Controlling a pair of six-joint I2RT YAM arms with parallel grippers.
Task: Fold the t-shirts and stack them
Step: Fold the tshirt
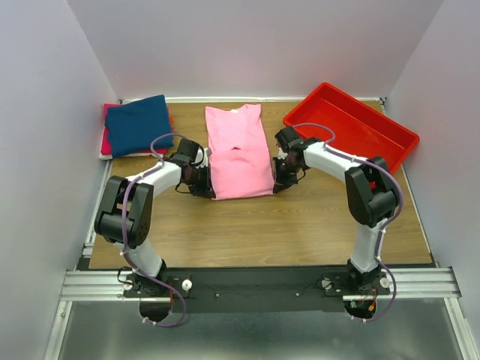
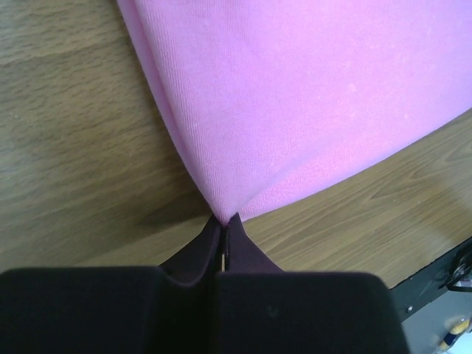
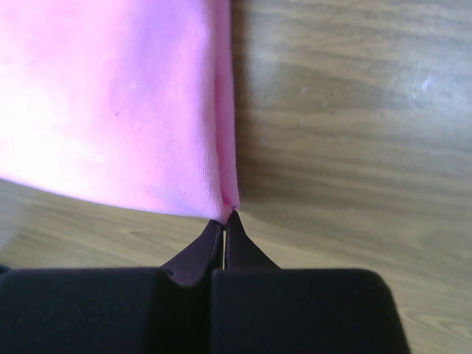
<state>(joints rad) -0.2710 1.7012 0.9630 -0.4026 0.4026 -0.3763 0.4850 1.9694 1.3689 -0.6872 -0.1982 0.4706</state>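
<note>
**Both grippers pinch the near corners of the pink t-shirt**

The left gripper (image 2: 225, 221) has its two dark fingers pressed together with no gap showing, and the near left corner of the pink t-shirt (image 1: 238, 154) comes to a point right between the tips. The right gripper (image 3: 223, 220) is closed the same way on the near right corner, where the folded edge of the cloth runs straight down into the tips. Only the wrist cameras show this grip. From above, the fingers are dark shapes at the hem and how far they are closed cannot be read there.

The overhead camera shows what the wrist cameras leave out. Both arms reach in from the near edge of the wooden table (image 1: 262, 225) and bend toward each other, one on each side of the shirt. The shirt lies flat in the middle of the table as a long narrow panel, sleeves folded in, hem near and collar far.

At the far left corner, well apart from the pink shirt, a folded navy t-shirt (image 1: 139, 124) tops a small stack. A red-magenta t-shirt (image 1: 106, 136) shows beneath it at the left edge, and a strip of white cloth (image 1: 124, 155) shows along the near edge. At the far right sits a red plastic tray (image 1: 352, 129), turned at an angle.
</note>
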